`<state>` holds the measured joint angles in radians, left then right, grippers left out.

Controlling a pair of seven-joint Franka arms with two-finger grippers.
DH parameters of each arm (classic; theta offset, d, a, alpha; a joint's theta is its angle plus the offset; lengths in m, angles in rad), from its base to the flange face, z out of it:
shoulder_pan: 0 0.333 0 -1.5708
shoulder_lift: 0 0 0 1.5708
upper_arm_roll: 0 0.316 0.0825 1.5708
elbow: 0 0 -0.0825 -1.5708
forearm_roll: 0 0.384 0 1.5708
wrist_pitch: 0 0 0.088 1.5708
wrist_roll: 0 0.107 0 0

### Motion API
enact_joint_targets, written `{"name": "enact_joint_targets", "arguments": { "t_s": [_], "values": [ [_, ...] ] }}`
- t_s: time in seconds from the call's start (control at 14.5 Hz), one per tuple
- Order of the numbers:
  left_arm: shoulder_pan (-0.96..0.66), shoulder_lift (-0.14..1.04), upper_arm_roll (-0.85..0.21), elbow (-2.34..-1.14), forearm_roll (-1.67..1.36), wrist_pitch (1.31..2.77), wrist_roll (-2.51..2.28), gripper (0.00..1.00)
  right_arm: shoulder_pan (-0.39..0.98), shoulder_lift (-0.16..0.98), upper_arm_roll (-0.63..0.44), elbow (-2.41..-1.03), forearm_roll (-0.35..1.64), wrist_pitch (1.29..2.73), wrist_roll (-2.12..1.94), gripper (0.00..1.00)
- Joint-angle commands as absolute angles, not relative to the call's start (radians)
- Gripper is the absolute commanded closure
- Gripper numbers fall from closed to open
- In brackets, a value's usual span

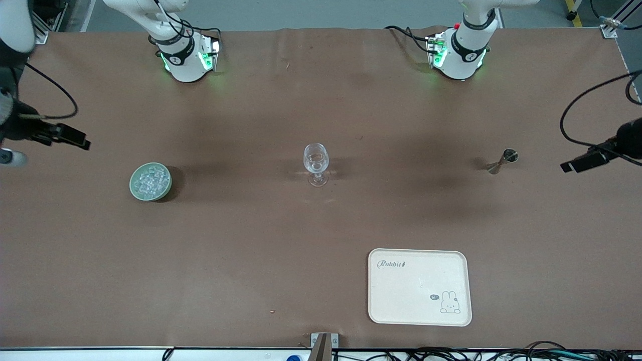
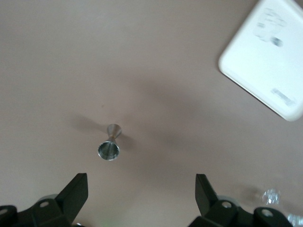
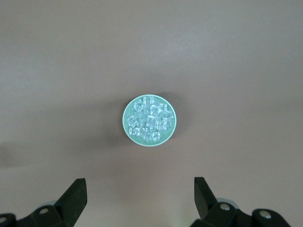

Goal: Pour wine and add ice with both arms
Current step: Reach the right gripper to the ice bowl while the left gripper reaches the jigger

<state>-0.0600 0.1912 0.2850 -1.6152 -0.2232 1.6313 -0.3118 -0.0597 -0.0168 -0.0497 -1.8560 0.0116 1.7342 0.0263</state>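
Observation:
A clear stemmed glass (image 1: pixel 316 163) stands upright mid-table. The ice (image 1: pixel 150 179) is a heap of small clear cubes in a pale green round dish (image 1: pixel 136 189) toward the right arm's end; the right wrist view shows the ice (image 3: pixel 149 121) too. A small metal jigger (image 1: pixel 503 161) stands toward the left arm's end and also shows in the left wrist view (image 2: pixel 110 145). My right gripper (image 1: pixel 75 136) (image 3: pixel 140 187) is open and empty, high up, apart from the dish. My left gripper (image 1: pixel 582 163) (image 2: pixel 142 182) is open and empty, high up, apart from the jigger.
A cream tray (image 1: pixel 419 287) with a rabbit drawing lies near the front camera, toward the left arm's end; it also shows in the left wrist view (image 2: pixel 265 56). Brown cloth covers the table. Cables run along the table's edge nearest the front camera.

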Motion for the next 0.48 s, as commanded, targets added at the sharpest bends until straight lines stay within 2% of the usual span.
{"name": "enact_joint_targets", "arguments": {
  "t_s": [0.0, 0.21, 0.41],
  "values": [
    [-0.067, 0.290, 0.380, -1.582, -0.326, 1.624, -0.376, 0.00, -0.054, -0.051, -0.051, -2.032, 0.003, 1.883, 0.017, 0.00],
    [-0.064, 0.368, 0.495, -1.591, -0.477, 1.599, -0.396, 0.00, -0.048, -0.054, -0.051, -2.196, 0.003, 2.086, 0.015, 0.00],
    [-0.026, 0.500, 0.590, -1.591, -0.661, 1.531, -0.397, 0.00, -0.046, -0.046, -0.052, -2.296, -0.017, 2.242, 0.014, 0.03]
  ]
}}
